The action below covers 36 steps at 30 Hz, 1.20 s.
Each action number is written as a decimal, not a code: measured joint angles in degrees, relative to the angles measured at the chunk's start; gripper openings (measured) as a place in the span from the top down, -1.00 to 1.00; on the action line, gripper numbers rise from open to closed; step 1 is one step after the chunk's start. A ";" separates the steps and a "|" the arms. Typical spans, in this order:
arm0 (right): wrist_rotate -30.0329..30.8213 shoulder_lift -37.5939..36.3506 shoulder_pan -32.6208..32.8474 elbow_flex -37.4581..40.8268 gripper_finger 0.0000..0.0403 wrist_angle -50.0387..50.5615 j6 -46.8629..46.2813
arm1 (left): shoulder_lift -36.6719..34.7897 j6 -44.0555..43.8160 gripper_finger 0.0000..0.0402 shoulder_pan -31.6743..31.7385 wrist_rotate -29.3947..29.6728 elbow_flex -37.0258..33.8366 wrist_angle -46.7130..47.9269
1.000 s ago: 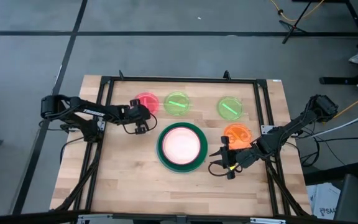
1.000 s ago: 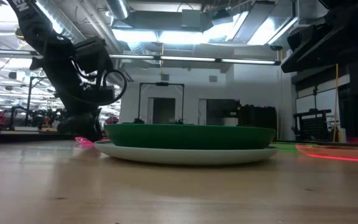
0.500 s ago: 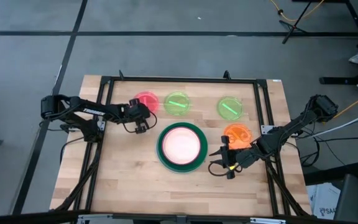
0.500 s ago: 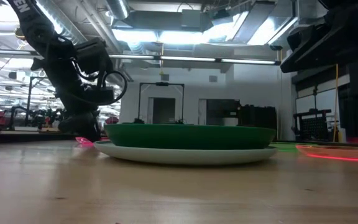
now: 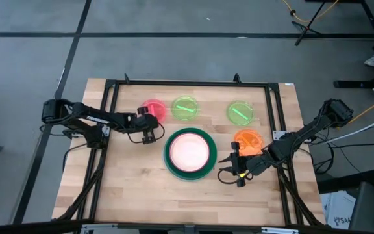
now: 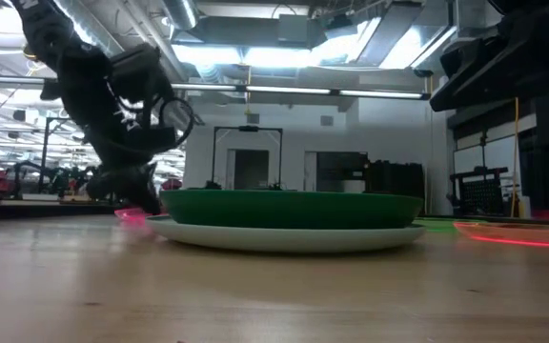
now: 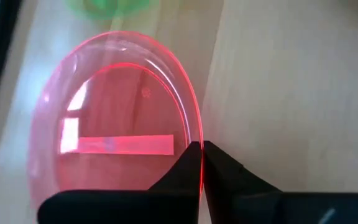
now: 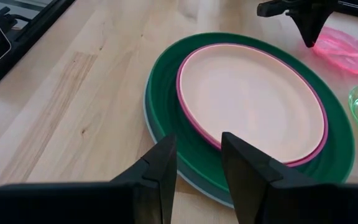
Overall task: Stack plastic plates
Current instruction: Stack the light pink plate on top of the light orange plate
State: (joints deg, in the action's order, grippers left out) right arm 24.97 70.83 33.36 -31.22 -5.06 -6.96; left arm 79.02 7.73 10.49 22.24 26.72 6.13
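My left gripper (image 7: 200,155) is clenched on the red plate's (image 5: 153,106) rim. The stack (image 5: 188,153) lies at its four o'clock, nearer this arm. My right gripper (image 8: 197,163) waits with its fingers parted.

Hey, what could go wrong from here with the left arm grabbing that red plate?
The left gripper pinches only the thin rim of the translucent red plate, so it may slip or flip when lifted. The stack lies right beside it; a swing could clip the dark green plate. The right gripper waits open nearby.
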 joint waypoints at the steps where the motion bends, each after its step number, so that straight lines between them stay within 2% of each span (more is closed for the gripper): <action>1: 0.00 0.00 0.00 0.00 0.42 -0.08 0.00 | -0.02 -0.18 0.98 -0.85 0.38 0.72 0.00; 5: 0.04 0.00 0.00 0.00 0.42 -0.87 0.00 | -0.02 -0.31 0.99 -4.56 1.05 4.07 1.29; 12: 0.05 0.00 -0.01 0.00 0.42 -0.98 0.00 | -0.07 -1.27 0.99 -11.95 5.51 12.81 7.00; 19: 0.07 0.00 -0.01 0.00 0.42 -0.95 0.00 | 0.38 -0.23 0.99 -19.60 5.86 20.24 7.80; 29: 0.09 0.00 0.00 0.00 0.42 -1.10 0.00 | 0.59 -1.71 0.99 -28.18 5.71 21.38 2.82; 36: 0.11 -0.02 0.00 0.00 0.42 -1.17 0.00 | 4.70 -1.34 0.99 -31.48 5.08 21.43 -6.22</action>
State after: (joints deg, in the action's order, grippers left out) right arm 25.08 70.81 33.36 -31.22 -6.24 -6.96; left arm 83.72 6.39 -20.99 27.32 48.15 -0.09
